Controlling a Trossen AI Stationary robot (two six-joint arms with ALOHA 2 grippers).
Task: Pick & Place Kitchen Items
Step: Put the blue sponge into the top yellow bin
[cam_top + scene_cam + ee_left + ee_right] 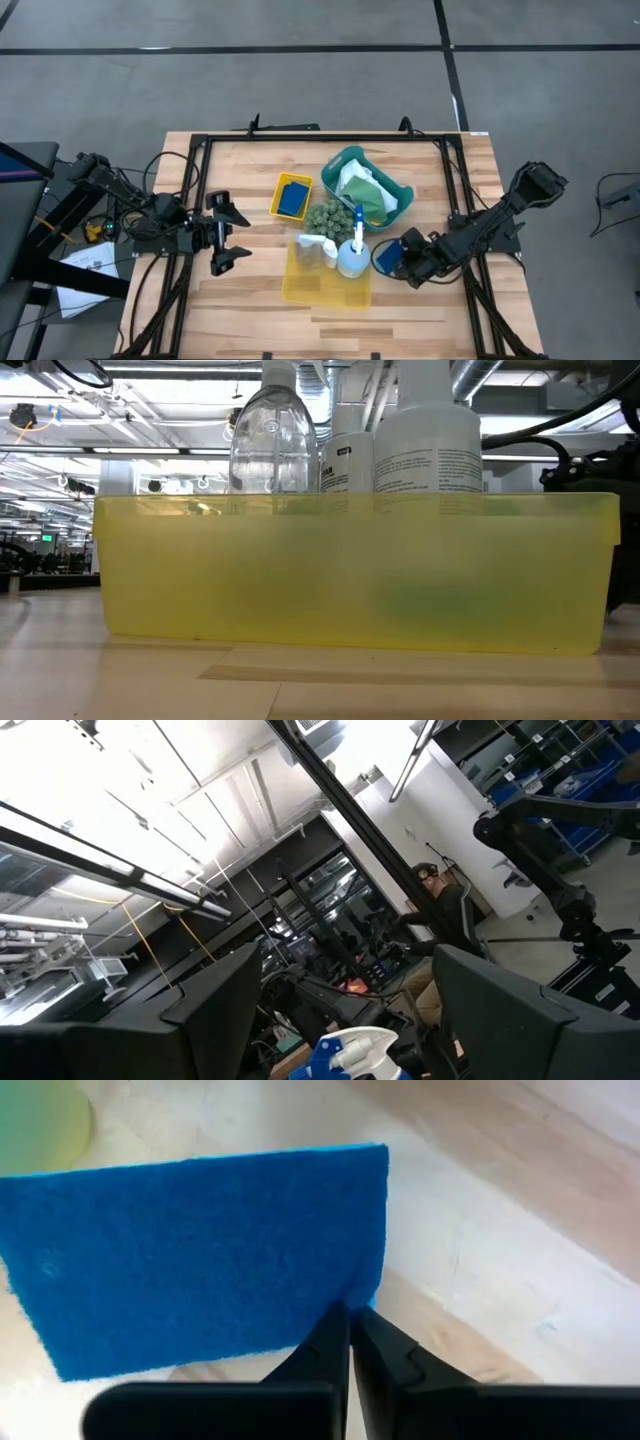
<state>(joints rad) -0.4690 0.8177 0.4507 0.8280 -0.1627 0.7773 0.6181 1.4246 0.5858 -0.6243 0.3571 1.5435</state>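
The right gripper (350, 1325) is clamped on the edge of a blue sponge (200, 1255) just above the tabletop (480, 1270) beside the spray bottle (352, 255); a straight, slow lift should keep this thin grip from slipping, while the left gripper (228, 232) waits apart.

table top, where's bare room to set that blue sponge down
Bare wood lies along the near edge of the table below the big yellow bin, and on the far left corner above the small bin. The middle is crowded: basket, green ball, spray bottle, right end effector shut on the sponge.
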